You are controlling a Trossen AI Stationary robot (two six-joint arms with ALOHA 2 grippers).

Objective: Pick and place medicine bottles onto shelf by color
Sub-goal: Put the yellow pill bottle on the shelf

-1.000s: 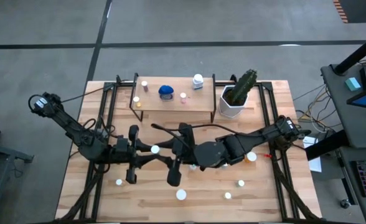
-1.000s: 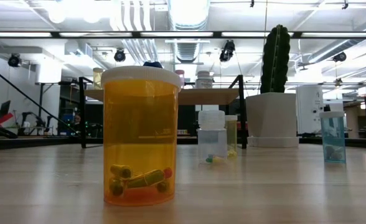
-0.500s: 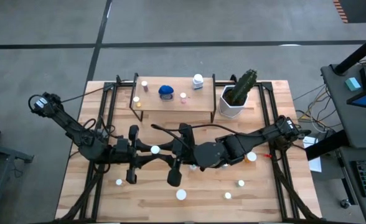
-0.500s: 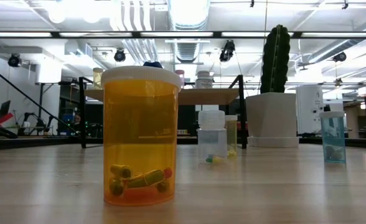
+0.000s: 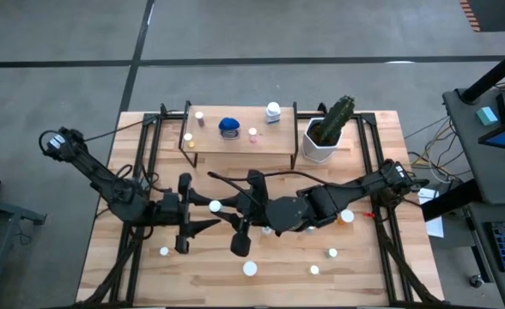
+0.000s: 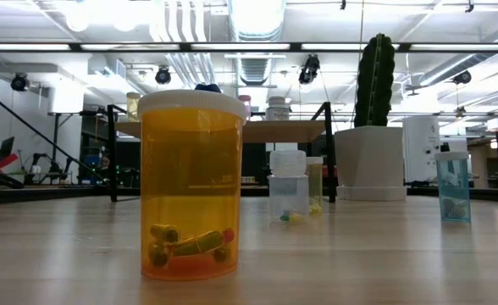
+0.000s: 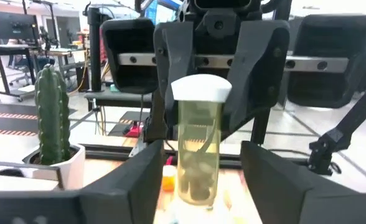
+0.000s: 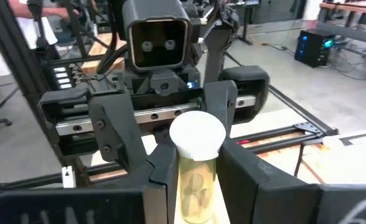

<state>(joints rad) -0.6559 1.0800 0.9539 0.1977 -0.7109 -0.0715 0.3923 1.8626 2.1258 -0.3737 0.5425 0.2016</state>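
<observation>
**Bottle held upright between two end effectors at mid-counter**

The counter (image 5: 364, 275) is a slatted light-wood top standing on a grey concrete floor; the low view looks across it into a workshop with ceiling lights and benches. The shelf (image 5: 235, 144) sits at the middle of the counter's far edge, carrying a blue bottle (image 5: 228, 127) and a few small white-capped ones. A white pot with a cactus (image 5: 325, 133) stands just beside the shelf, toward the far right corner. Loose white-capped bottles lie scattered over the near half of the counter; an orange bottle (image 6: 193, 186) stands upright close to the low camera.

Near the counter's centre a pale yellowish bottle with a white cap (image 7: 198, 146) stands with its long axis vertical, cap up, pills visible inside.

The right end effector (image 8: 189, 165) is clamped on this bottle, its fingers pressed against the body below the cap. The left end effector (image 7: 198, 180) faces it from the opposite side, its fingers (image 7: 142, 180) spread apart with clear gaps on both sides of the bottle, touching nothing.
</observation>
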